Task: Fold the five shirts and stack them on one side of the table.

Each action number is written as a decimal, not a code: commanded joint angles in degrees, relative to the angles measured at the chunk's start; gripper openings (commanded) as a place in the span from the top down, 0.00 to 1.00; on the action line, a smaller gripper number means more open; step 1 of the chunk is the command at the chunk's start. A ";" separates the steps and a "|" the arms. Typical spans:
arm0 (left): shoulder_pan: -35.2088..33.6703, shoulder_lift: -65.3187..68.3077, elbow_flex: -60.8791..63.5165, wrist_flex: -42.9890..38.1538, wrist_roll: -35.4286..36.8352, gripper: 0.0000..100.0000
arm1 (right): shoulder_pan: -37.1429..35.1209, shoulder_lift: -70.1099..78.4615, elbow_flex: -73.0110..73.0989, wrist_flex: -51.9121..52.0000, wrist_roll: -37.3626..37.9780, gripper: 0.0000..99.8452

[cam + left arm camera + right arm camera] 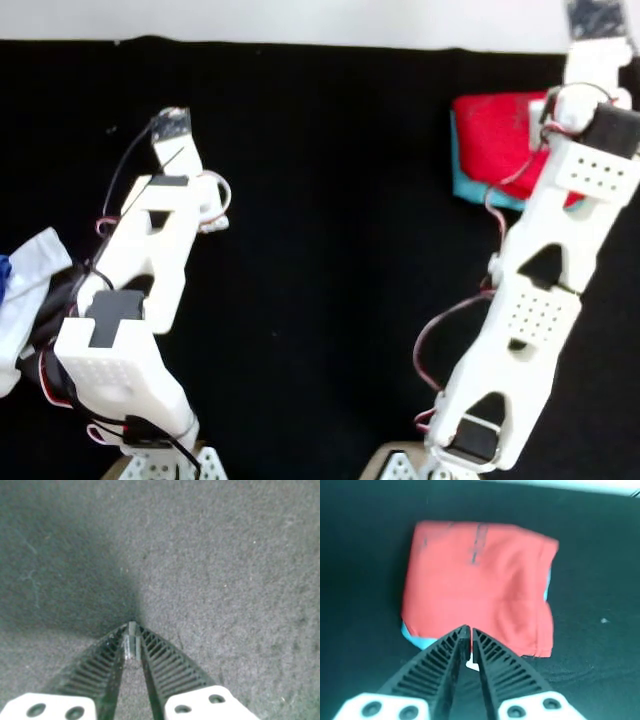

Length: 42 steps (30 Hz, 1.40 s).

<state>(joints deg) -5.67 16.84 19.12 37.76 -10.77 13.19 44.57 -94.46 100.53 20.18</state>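
A folded red shirt [475,580] lies on top of a folded teal shirt [411,634] at the table's far right, the red shirt [495,135] covering most of the teal shirt [470,188]. My right gripper [469,632] hangs shut above the near edge of this stack, with nothing between its fingers. The right gripper [597,20] sits at the end of the raised right arm. My left gripper [131,630] is shut over bare black cloth and holds nothing. The left gripper [170,125] is at the table's left middle. A crumpled white and blue shirt [28,275] lies at the left edge.
The black table cloth [330,200] stretches between the two arms. A pale strip beyond the table's far edge [300,20] runs along the back. The left arm's white body [130,300] is to the right of the crumpled shirt.
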 commanded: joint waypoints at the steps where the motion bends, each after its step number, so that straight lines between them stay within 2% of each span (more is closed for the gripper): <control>1: 1.01 -0.13 -0.57 0.35 -0.09 0.99 | -3.74 -13.85 -4.97 0.84 -4.22 0.98; 5: 1.01 -0.13 -0.57 0.35 -0.09 0.99 | -10.51 -28.35 7.43 0.84 -7.91 0.98; 10: 1.01 -0.13 -0.57 0.35 0.00 0.99 | -22.11 -45.85 34.42 0.57 -13.27 0.98; 16: 1.98 -0.13 -0.66 0.35 0.09 0.99 | -31.52 -52.79 65.19 -3.30 -18.20 0.99; 21: 3.12 -0.75 -1.10 0.35 0.09 0.99 | -33.01 -53.32 91.21 -22.99 -22.59 0.99; 29: 2.95 -0.57 -1.19 0.35 -0.18 0.99 | -38.90 -53.32 127.43 -55.78 -22.95 0.99; 38: 2.86 -0.31 -1.19 0.44 -0.18 0.99 | -38.90 -52.53 142.99 -77.76 -22.95 0.99; 42: 2.86 -0.31 -1.19 0.44 -0.18 0.99 | -39.08 -52.70 146.07 -82.59 -22.59 0.99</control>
<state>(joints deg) -3.91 16.84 19.12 37.76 -10.86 -25.41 -6.24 50.95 21.49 -2.33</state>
